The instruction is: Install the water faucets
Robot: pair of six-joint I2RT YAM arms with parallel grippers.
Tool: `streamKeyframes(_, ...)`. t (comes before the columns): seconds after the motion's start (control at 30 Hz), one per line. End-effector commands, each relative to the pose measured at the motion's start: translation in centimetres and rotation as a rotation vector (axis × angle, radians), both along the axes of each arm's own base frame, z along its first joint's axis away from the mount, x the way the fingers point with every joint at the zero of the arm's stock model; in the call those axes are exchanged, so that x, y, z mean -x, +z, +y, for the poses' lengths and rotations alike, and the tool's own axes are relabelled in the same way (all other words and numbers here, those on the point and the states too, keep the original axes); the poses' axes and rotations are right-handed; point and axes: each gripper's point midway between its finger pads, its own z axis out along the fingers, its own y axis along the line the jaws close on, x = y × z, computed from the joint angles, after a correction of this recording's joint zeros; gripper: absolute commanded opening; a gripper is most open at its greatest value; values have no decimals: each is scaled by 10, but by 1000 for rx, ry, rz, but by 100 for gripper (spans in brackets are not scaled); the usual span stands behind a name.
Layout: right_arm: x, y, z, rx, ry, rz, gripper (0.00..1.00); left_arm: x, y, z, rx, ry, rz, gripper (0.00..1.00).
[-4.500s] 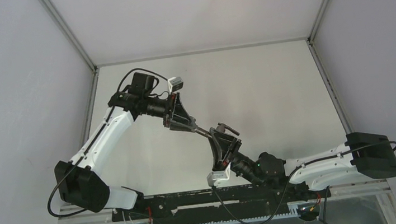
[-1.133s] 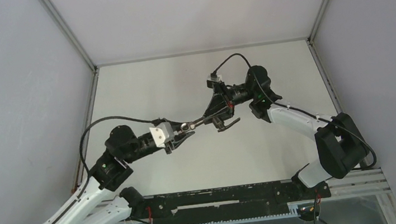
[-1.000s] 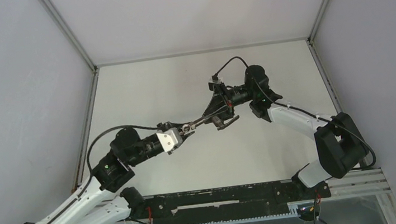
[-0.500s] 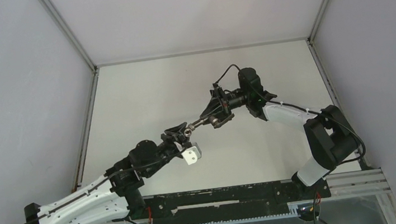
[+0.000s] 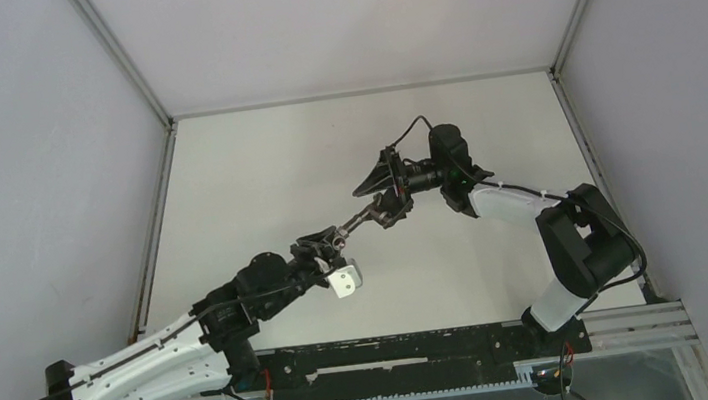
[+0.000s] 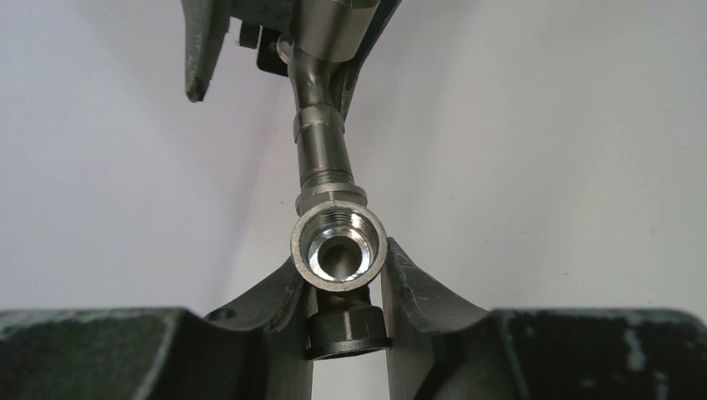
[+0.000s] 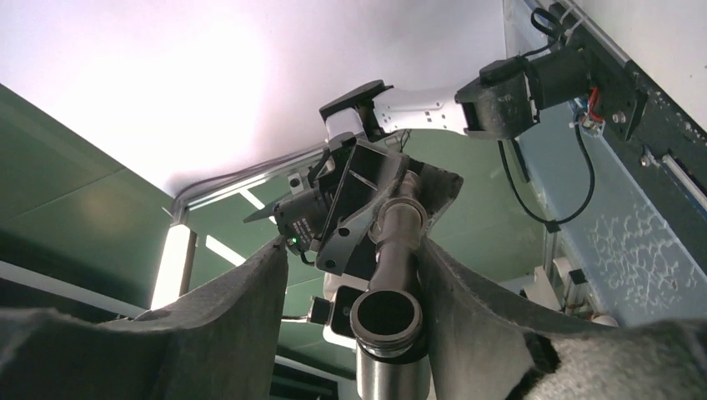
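In mid-air above the table (image 5: pixel 256 171), the water faucets (image 5: pixel 357 223) hung as one slim tap, long axis running 8 to 2 o'clock, threaded mouth toward 8. The left gripper (image 5: pixel 328 242) pinched the stubby end; the right gripper (image 5: pixel 382 197) stood spread around the lever end, one pad touching it. Held by one end only, the tap might sag or twist free if that pad dragged it.

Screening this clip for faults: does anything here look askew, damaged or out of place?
Nothing looks damaged or spilled. The joined tap runs slanted between both arms. The left gripper has its jaws shut on the threaded fitting, while the right gripper has its jaws apart around the stem, with a gap on one side.
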Motion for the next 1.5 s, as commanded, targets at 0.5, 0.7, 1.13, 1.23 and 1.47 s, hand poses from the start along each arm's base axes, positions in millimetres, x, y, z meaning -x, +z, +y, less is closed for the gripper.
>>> streamKeyframes(0.5, -10, 7, -8, 7, -96, -89, 87, 6, -3, 0, 202, -2, 409, 0)
streamKeyframes(0.7, -6, 4, -11, 22, -85, -97, 93, 3, 11, 3, 295, 3, 510, 0)
streamKeyframes(1.13, 10, 23, -11, -27, -30, -145, 93, -7, 10, 1, 316, 36, 627, 0)
streamKeyframes(1.23, 15, 25, -11, -32, -11, -140, 93, -9, 7, 2, 302, 53, 631, 0)
streamKeyframes(1.47, 27, 23, -8, -23, 33, -127, 93, -15, 6, 6, 289, 78, 605, 0)
